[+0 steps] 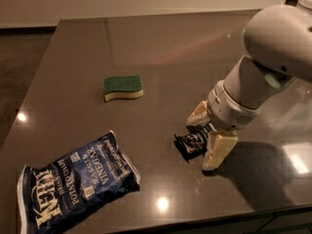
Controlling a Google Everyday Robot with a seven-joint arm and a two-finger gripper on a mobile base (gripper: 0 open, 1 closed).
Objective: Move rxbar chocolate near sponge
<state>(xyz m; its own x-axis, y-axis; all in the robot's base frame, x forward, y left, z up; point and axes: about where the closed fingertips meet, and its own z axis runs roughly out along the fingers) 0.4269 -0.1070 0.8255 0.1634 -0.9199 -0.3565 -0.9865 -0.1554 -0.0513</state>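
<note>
Black-wrapped, the rxbar chocolate [189, 144] lies flat on the table [161, 48] between the spread fingers of the hand [200, 144], which straddles it low, seemingly not yet clenched on it. The sponge [123, 87] sits well apart, up-left. A blue chip bag [73, 184] lies front-left.

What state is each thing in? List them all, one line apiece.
Bar: flat on the table, right end between the tool's fingers, not lifted, well apart from the sponge.
Sponge: lying flat, green side up, nothing touching it.
Chip bag: lying flat, label up, crinkled.
Tool: down at the table, open, one finger on each side of the bar.
</note>
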